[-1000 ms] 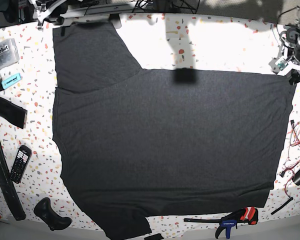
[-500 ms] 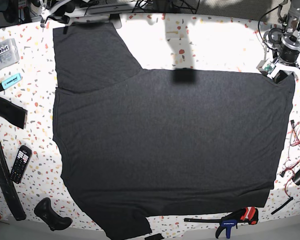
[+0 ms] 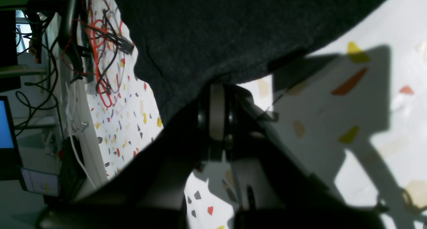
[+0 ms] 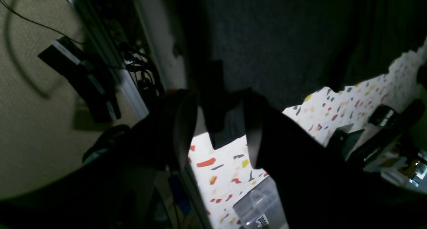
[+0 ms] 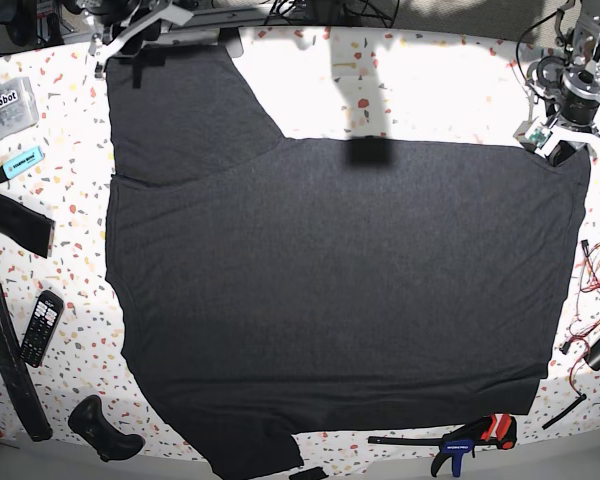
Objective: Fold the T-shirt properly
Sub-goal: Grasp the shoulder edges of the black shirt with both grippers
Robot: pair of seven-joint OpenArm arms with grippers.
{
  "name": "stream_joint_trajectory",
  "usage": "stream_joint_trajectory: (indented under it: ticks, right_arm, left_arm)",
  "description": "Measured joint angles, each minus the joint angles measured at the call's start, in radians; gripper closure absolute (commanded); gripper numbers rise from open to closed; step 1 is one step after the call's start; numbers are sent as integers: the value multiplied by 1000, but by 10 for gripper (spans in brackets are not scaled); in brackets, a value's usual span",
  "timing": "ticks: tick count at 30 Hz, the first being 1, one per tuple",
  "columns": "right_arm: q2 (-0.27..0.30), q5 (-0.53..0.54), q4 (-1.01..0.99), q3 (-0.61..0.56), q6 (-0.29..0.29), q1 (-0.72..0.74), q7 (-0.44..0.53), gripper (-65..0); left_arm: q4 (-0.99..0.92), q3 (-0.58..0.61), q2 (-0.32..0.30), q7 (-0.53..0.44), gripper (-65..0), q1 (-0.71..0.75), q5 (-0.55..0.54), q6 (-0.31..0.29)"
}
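Shirt [image 5: 340,290] lies flat and spread on the worktop [image 5: 420,80], nearly covering it; no fold made yet, so the step in hand looks like taking hold of two far corners. To do it well: pinch only the hem layers at each corner, get both sides seated before any lift, raise both together so the cloth stays taut and flat, and carry the edge over evenly, because this soft matte fabric will sag and wrinkle if one side leads. Near edge of the shirt, with one sleeve at the front, is untouched and has no tool by it. Farther back on the base view's right, the left tool [image 5: 557,140] sits right at the shirt's far hem corner; in the left wrist view [image 3: 217,88] the dark cloth edge drapes over the tip, and it is clamped on the corner. At the far back on the base view's left, the right tool [image 5: 140,52] is over the far sleeve's edge; the right wrist view [image 4: 217,122] shows its fingers [image 4: 180,129] spread apart with a flap of shirt lying flat on the table well below them, not yet pinched. Watch that this flap stays centred before closing.
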Motion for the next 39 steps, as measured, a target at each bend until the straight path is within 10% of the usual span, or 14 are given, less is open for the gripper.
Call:
stream_joint_trajectory:
  ticks: [24,33,39]
  right_arm:
    - [-2,64,-133,0,114,110,142,-267]
    - [-40,60,-256,-6,101,123,268,0]
    - [-117,62,-214,-6,92,142,176,0]
  left_arm:
    - [0,0,0,3,0,0,-1,0]
    - [0,0,0,5,0,0,0,1]
    - [0,0,0,8,0,0,-2,0]
